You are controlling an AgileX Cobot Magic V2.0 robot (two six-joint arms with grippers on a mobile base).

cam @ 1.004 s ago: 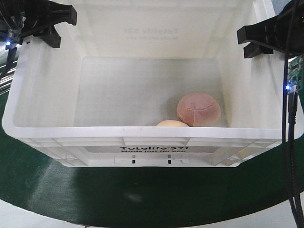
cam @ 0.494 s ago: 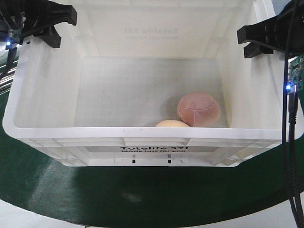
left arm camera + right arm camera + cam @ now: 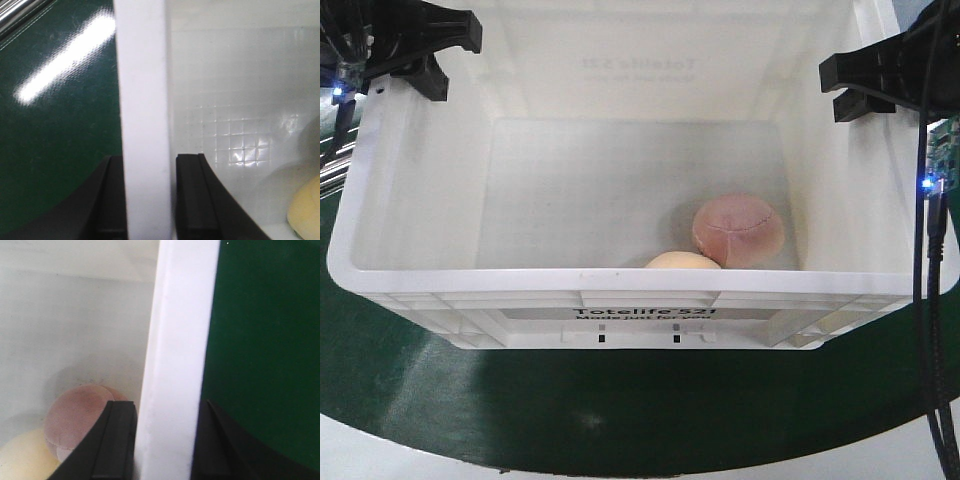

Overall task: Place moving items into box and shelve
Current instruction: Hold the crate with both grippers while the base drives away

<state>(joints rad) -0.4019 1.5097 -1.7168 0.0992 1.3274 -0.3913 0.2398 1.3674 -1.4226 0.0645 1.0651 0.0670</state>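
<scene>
The pinkish lump [image 3: 738,230] and pale yellow lump [image 3: 682,261] lie inside the box [image 3: 640,285]. My left hand [image 3: 148,200] and right hand [image 3: 162,440] each clamp a side wall; shelving is next, needing a level, even lift.

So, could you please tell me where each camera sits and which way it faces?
Front: above the near side, looking down into the box; left gripper and right gripper show clamped on its side walls.
Left wrist: on the left gripper, looking down the left wall; both fingers show.
Right wrist: likewise, at the right wall; both fingers show.
Shared: all three see the yellow lump; front and right wrist see the pink lump.
</scene>
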